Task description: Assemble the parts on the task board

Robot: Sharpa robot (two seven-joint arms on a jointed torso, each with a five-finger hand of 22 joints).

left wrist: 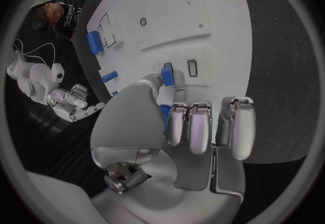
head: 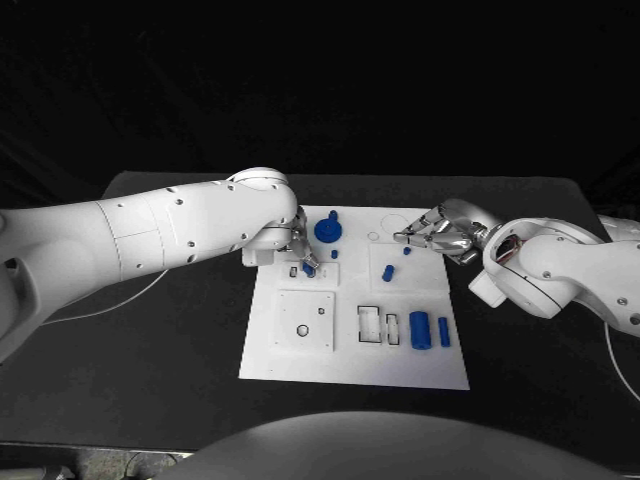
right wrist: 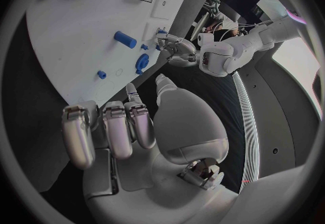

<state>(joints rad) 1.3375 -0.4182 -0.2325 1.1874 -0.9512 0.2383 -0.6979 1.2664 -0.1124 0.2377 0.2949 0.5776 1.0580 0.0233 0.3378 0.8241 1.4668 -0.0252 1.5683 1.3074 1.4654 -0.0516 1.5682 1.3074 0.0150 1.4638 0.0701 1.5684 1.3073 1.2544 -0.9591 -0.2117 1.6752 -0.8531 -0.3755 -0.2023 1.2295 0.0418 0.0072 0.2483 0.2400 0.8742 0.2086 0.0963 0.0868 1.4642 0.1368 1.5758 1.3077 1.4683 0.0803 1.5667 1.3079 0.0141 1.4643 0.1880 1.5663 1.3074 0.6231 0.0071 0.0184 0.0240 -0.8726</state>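
- I see a black table (head: pixel 147 330) under everything, with dark surroundings beyond its far edge.
- The task board (head: pixel 407 360) is a white plate at the table's middle, long side running away from me; I read no writing or brand on it.
- My left hand (head: pixel 294 240) sits over the board's 10 o'clock corner. In the left wrist view its thumb and one finger pinch a small blue part (left wrist: pixel 167 77) right at the board's surface beside a small rectangular slot (left wrist: pixel 192 67); the other fingers are curled in side by side.
- On the board's near left lies a raised white square plate (head: pixel 304 320) with a small dark oval hole.
- A round blue knob (head: pixel 329 232) stands at about 11 o'clock on the board, just beside my left hand.
- A short blue peg (head: pixel 388 271) lies near the board's middle, toward 1 o'clock.
- Two rectangular outlines (head: pixel 378 326) sit at 5 o'clock from centre, with a thick blue cylinder (head: pixel 421 329) and a thinner blue bar (head: pixel 444 331) just right of them.
- My right hand (head: pixel 444 234) hovers at the board's 2 o'clock corner; its fingers are loosely curled and apart, holding nothing I can see.
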